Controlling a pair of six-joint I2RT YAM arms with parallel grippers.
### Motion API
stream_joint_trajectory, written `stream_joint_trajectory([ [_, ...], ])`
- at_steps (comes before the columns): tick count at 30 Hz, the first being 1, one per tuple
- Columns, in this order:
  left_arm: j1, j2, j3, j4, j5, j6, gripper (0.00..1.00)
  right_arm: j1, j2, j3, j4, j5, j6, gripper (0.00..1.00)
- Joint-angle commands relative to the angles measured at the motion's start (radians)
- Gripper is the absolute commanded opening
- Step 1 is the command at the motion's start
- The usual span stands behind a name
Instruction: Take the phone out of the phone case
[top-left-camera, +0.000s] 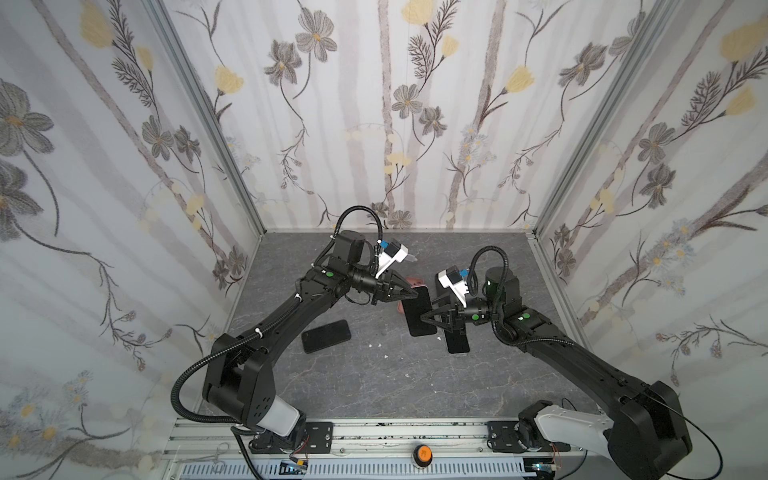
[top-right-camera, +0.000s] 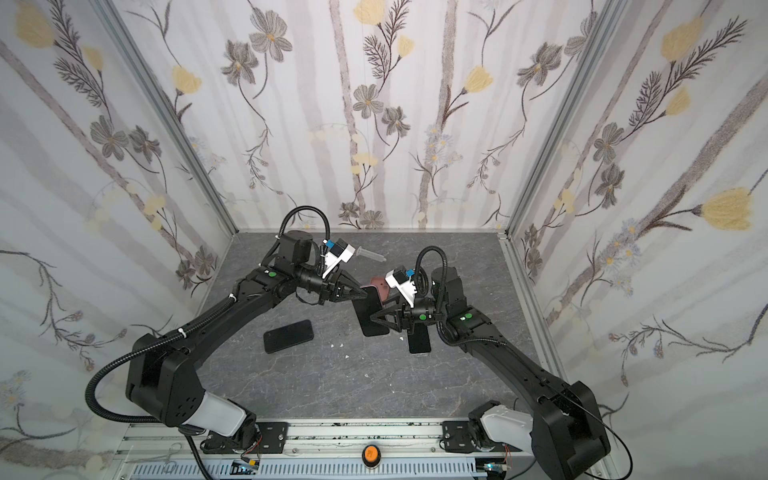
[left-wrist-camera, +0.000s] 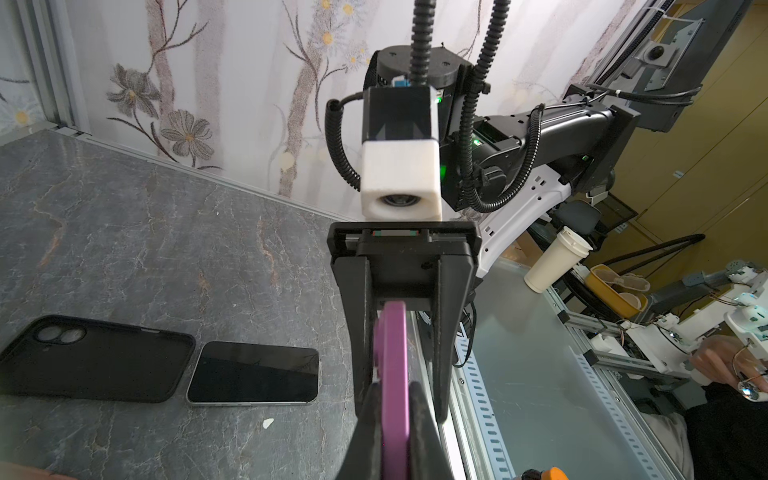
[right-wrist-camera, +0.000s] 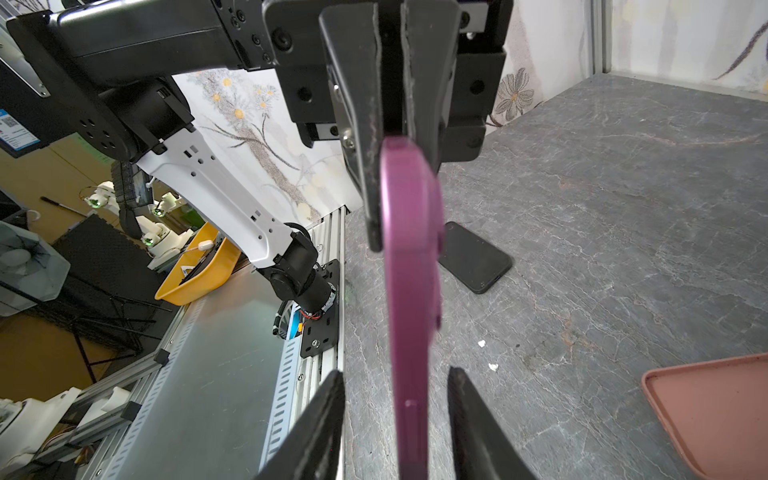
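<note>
The phone (top-left-camera: 419, 311) sits in a purple phone case (left-wrist-camera: 392, 332) and hangs above the table between both arms, its dark screen (top-right-camera: 370, 316) facing up in both top views. My left gripper (left-wrist-camera: 394, 390) is shut on one end of the cased phone, with both pads pressed against the purple edge. From the opposite side, my right gripper (right-wrist-camera: 397, 374) straddles the purple case (right-wrist-camera: 409, 249). It is open, with a gap on each side between its fingertips (right-wrist-camera: 336, 378) and the case. In a top view the left gripper (top-left-camera: 414, 294) and right gripper (top-left-camera: 424, 316) meet at the phone.
On the grey stone-pattern table (top-left-camera: 374, 386) lie a black phone (top-left-camera: 326, 336) at the left, a bare phone (left-wrist-camera: 253, 373) beside an empty black case (left-wrist-camera: 91, 359) under the right arm, and a salmon-pink empty case (right-wrist-camera: 715, 411). Papered walls close three sides.
</note>
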Motion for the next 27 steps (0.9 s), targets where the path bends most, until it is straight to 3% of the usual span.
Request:
stream_joint_trajectory([
  [1,0.001,-0.013,-0.003,0.032,0.039,0.016,0.00,0.001,0.005,0.013,0.050,-0.039,0.002,0.35],
  [16,0.001,-0.029,-0.008,0.032,0.018,0.012,0.02,0.004,-0.004,0.014,0.050,-0.059,0.020,0.06],
  [21,0.003,-0.035,-0.005,0.032,-0.078,-0.019,0.53,0.001,-0.021,0.012,0.030,0.017,0.033,0.01],
  [23,0.009,-0.054,-0.016,0.032,-0.164,-0.040,0.67,-0.004,-0.020,0.018,-0.014,0.089,0.037,0.00],
  [27,0.016,-0.110,-0.068,0.033,-0.434,-0.088,0.74,-0.018,-0.014,-0.002,-0.042,0.250,0.100,0.00],
])
